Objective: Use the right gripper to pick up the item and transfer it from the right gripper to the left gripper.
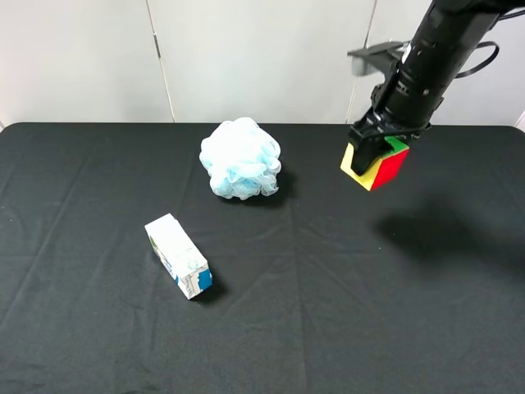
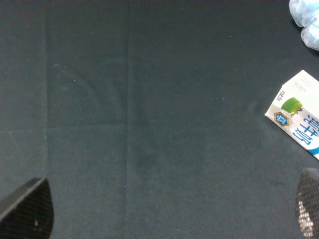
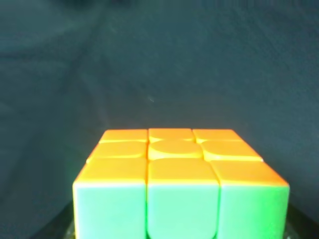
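The right claw [image 1: 371, 154] is clenched on the puzzle cube [image 1: 385, 168], holding it in the air above the right rear part of the black worktop [image 1: 328, 328], near that worktop's far edge where it meets the white wall [image 1: 246, 57]. The cube hangs tilted, one corner lowest, with its yellow, red and green faces showing; its shadow falls on the cloth below and to the right. In the right wrist view the cube [image 3: 172, 184] fills the lower frame, with dark cloth beyond it.

The pale blue puff [image 1: 240, 158] sits left of the cube, well apart from it, with a broad strip of bare cloth between them. The carton [image 1: 178, 256] lies on its side nearer the front, left of centre, apart from the puff.

The left claw [image 2: 167, 214] is released, its fingers [image 2: 25, 211] spread wide over bare cloth. We see the carton [image 2: 298, 115] and the puff [image 2: 305, 20] at the rim of its view.
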Robot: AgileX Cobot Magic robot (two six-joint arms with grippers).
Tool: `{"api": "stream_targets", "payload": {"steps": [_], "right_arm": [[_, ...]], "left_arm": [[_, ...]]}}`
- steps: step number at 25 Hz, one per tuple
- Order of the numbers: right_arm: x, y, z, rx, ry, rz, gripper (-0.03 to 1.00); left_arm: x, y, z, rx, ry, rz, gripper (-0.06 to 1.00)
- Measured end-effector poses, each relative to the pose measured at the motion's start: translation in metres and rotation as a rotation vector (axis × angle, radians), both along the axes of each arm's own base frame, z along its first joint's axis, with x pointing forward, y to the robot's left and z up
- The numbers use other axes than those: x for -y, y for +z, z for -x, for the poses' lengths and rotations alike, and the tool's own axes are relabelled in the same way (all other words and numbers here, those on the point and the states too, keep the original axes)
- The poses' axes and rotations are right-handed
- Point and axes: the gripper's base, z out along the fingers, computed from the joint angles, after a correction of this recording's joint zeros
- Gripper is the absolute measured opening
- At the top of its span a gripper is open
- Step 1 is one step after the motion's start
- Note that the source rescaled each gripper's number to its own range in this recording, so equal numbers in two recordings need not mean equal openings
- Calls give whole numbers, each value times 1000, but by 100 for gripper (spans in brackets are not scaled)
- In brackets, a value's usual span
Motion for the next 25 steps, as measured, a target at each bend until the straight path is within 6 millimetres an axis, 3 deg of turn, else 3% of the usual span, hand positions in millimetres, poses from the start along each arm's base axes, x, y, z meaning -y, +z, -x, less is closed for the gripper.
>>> {"api": "stream_targets", "payload": {"steps": [11, 25], "right_arm": [[-8, 28, 18, -31, -27, -164, 1], [-24, 36, 29, -64, 185, -335, 1]], "left_arm": [[0, 0, 0, 0, 0, 0, 92], [0, 0, 0, 0, 0, 0, 92]]}}
